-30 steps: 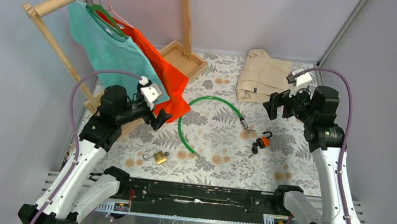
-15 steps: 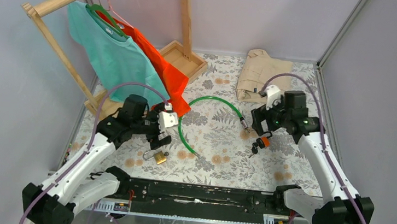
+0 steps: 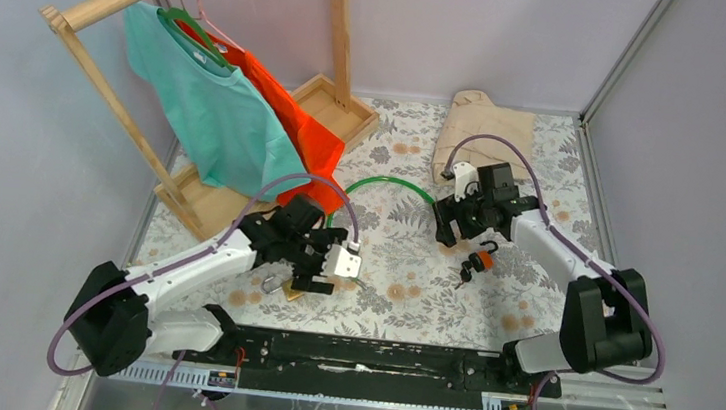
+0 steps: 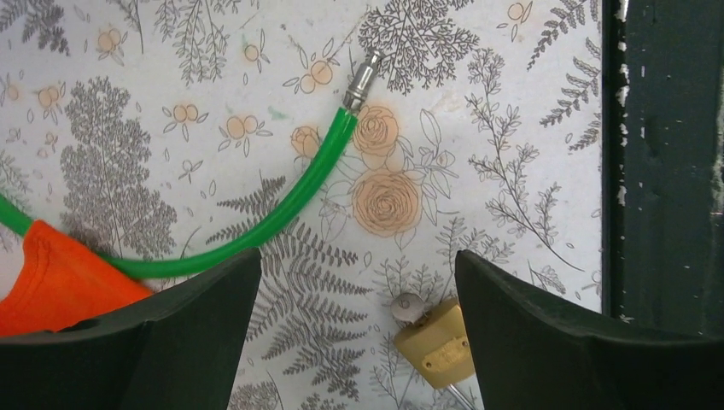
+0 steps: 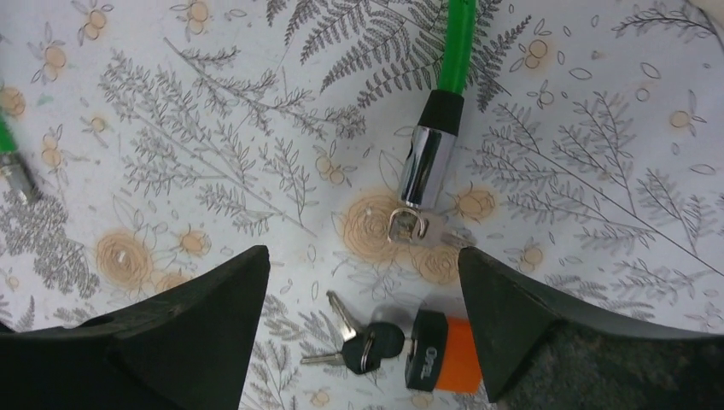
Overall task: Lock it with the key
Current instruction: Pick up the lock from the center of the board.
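Observation:
A brass padlock [image 4: 431, 346] lies on the floral cloth, low between the open jaws of my left gripper [image 4: 359, 282], nearer the right finger and touching neither. In the top view the left gripper [image 3: 324, 272] hovers over the padlock [image 3: 288, 291]. My right gripper [image 5: 363, 273] is open and empty above a bunch of black-headed keys [image 5: 363, 342] and an orange-and-black lock [image 5: 444, 350]. In the top view the right gripper [image 3: 453, 236] sits just above the orange lock [image 3: 479, 261]. A green cable [image 3: 381, 181] curves between both arms; its chrome end [image 5: 427, 166] lies ahead of the right jaws.
A wooden rack [image 3: 117, 1] with a teal shirt [image 3: 208, 100] and an orange garment [image 3: 292, 123] stands at the back left. Folded beige cloth [image 3: 482, 126] lies at the back right. A black rail [image 3: 355, 355] runs along the near edge. The cable's other metal tip [image 4: 363, 77] lies ahead of the left gripper.
Both arms have come down and inward. The left gripper moved from near the rack to over the brass padlock. The right gripper moved from the beige cloth to over the keys.

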